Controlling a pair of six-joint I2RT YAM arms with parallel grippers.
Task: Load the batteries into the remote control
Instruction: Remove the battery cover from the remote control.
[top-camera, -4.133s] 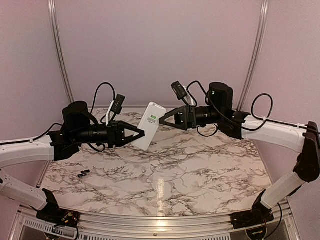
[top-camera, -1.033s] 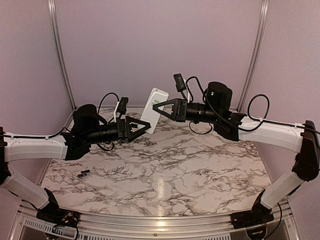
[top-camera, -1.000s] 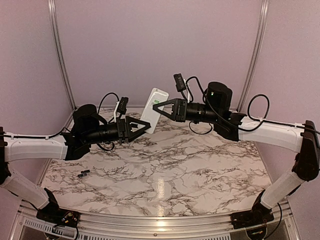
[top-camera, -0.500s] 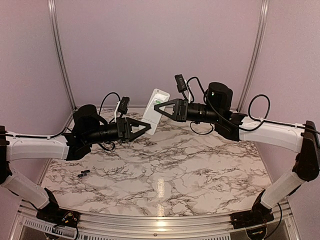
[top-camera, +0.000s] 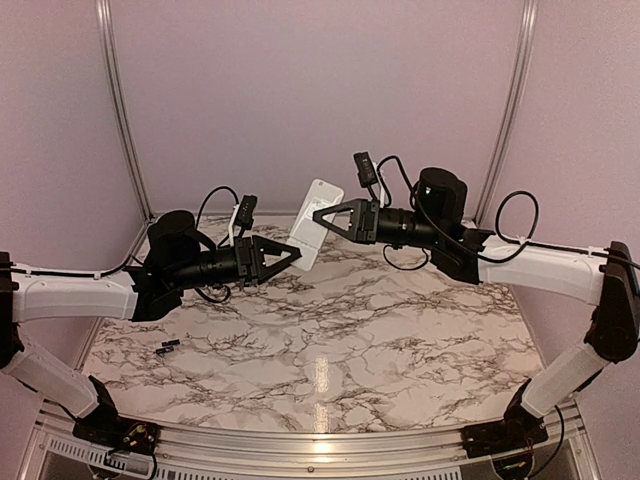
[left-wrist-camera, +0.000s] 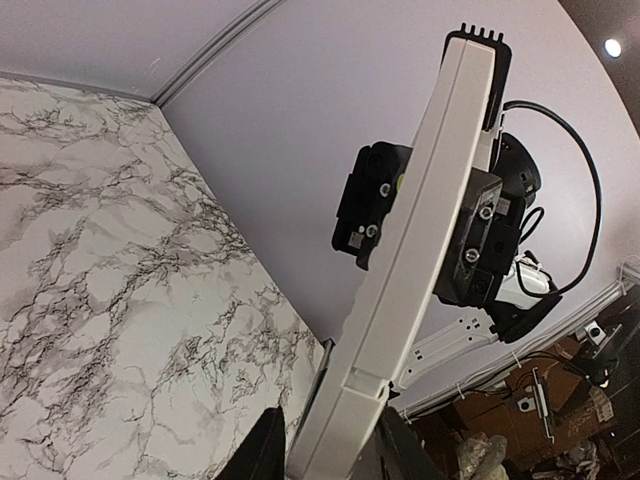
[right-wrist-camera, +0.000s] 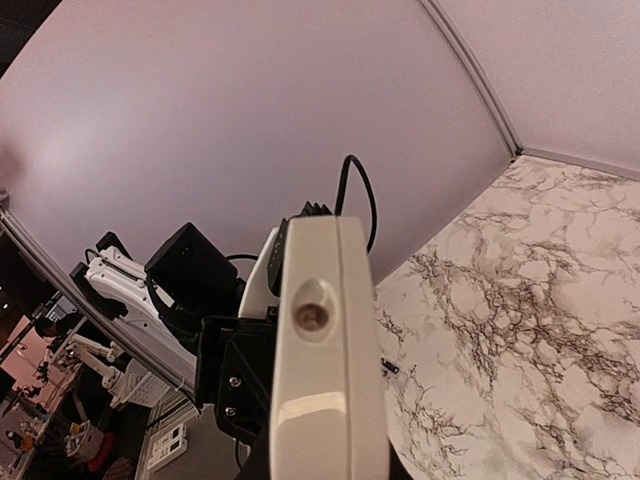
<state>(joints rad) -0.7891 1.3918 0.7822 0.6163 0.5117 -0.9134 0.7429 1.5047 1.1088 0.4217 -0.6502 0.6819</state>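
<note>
The white remote control (top-camera: 325, 195) hangs tilted in the air over the back of the table. My right gripper (top-camera: 318, 212) is shut on its middle, one finger on each flat face. My left gripper (top-camera: 298, 253) straddles the remote's lower end, open, with a thin gap at one finger (left-wrist-camera: 262, 445). In the left wrist view the remote control (left-wrist-camera: 420, 230) shows edge-on. In the right wrist view the remote control (right-wrist-camera: 325, 380) points its top end at the camera and hides my own fingertips. The batteries (top-camera: 167, 347) lie on the marble at the near left, also seen as a battery (right-wrist-camera: 390, 367) far below.
The marble table (top-camera: 400, 340) is ringed by purple walls, with aluminium posts at the back left (top-camera: 118, 100) and back right (top-camera: 510, 100). Cables loop over both wrists.
The right gripper has closed on the remote and moved a little toward the back. The left arm has moved a little and turned, its fingertips still at the remote's lower end.
</note>
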